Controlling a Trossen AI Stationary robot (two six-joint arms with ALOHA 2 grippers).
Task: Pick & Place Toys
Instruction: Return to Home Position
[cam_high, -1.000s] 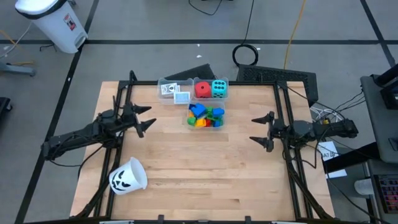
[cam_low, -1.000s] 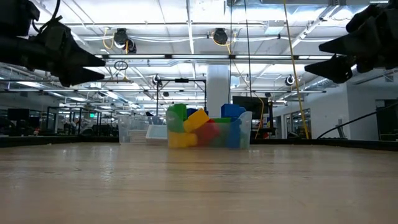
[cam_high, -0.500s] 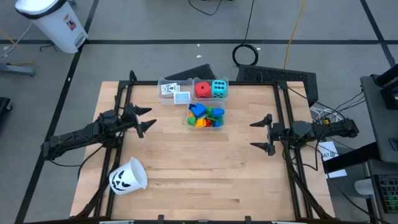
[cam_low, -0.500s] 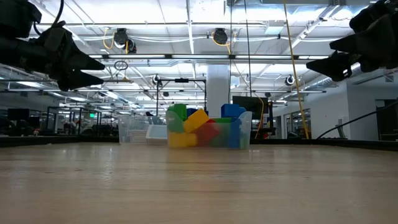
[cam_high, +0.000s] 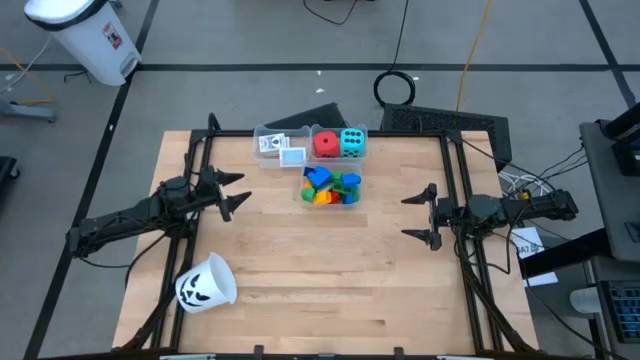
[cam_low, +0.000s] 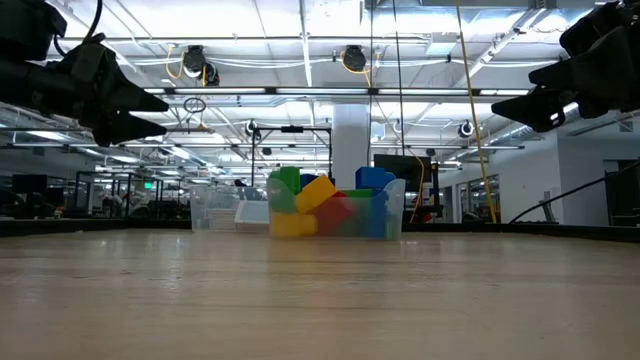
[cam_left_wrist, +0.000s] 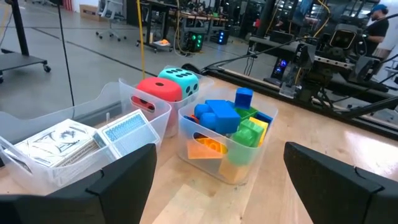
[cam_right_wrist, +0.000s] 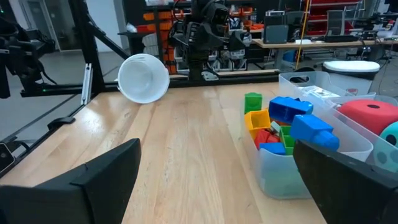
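The blocks (cam_high: 330, 187) are heaped in a clear bin (cam_right_wrist: 280, 174) near the far edge; dice (cam_high: 338, 143) and cards (cam_high: 283, 147) are kept just behind. The left pincer (cam_high: 238, 190) and right pincer (cam_high: 408, 215) are held spread, well apart from them.

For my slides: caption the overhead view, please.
Blocks, dice and cards sit in clear bins; left gripper and right gripper hang open, empty.

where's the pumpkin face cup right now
In the high view the white cup lies on its side at the lower-left of the table, below the left gripper.

Bare table (cam_high: 330, 270) centre; bins (cam_high: 262, 131) along far edge, cup (cam_high: 205, 282) near-left.
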